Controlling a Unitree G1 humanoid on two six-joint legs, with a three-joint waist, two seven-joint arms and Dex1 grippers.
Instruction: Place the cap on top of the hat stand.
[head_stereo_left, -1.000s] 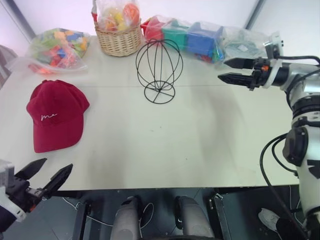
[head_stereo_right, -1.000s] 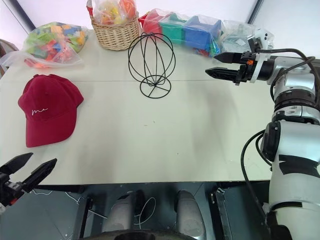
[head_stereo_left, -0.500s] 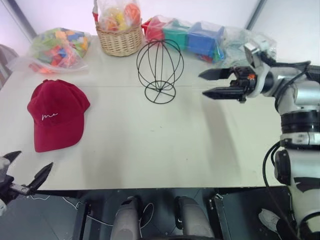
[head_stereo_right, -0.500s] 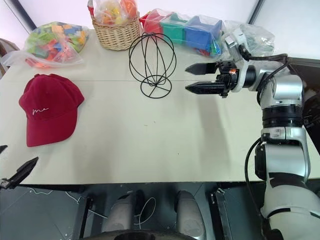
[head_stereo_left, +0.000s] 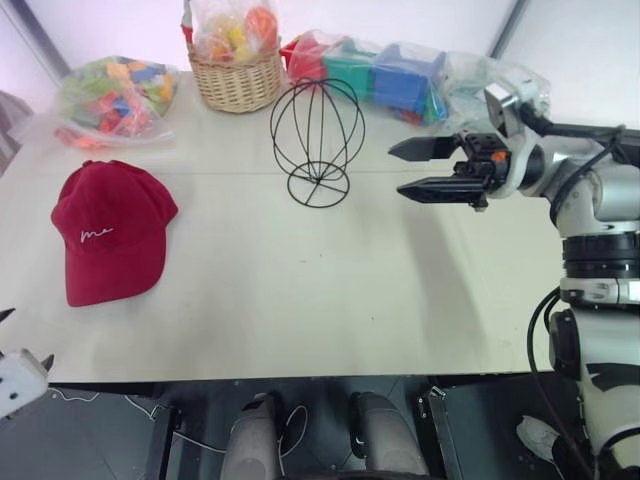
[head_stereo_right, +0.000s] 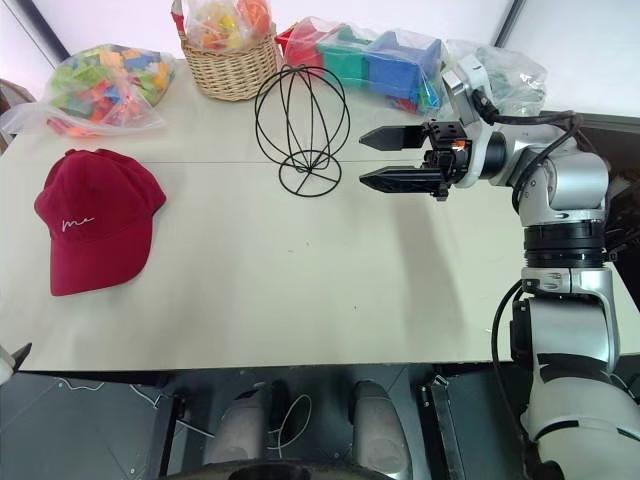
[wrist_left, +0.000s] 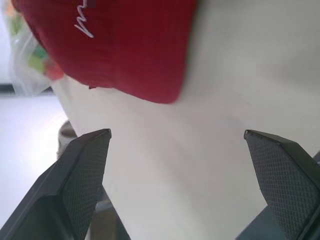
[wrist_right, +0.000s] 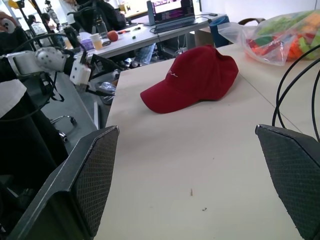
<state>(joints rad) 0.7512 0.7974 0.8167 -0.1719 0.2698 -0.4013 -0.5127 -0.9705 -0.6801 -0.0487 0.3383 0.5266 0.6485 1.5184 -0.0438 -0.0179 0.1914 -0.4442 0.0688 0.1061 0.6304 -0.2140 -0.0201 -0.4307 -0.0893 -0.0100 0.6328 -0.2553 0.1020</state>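
1. Since a second ago, the right gripper (head_stereo_right: 378, 159) has swung in beside the hat stand (head_stereo_left: 318, 143), jaws apart and empty.
2. Left gripper (wrist_left: 180, 165), wide open, should close on the cap's brim; cap (head_stereo_left: 108, 230) lies at nine o'clock on the table (head_stereo_left: 330, 290).
3. Right wrist view adds a background laptop (wrist_right: 171, 10).

The right pincer (head_stereo_right: 372, 159), jaws apart and pointing level, has swung in from the desk's right side to hang just beside the hat stand (head_stereo_right: 302, 130), nearer it than a second ago. The left pincer (head_stereo_left: 22, 347), jaws wide, has slid away from the cap (head_stereo_left: 108, 231), outward past the desk's (head_stereo_left: 330, 270) near left corner.
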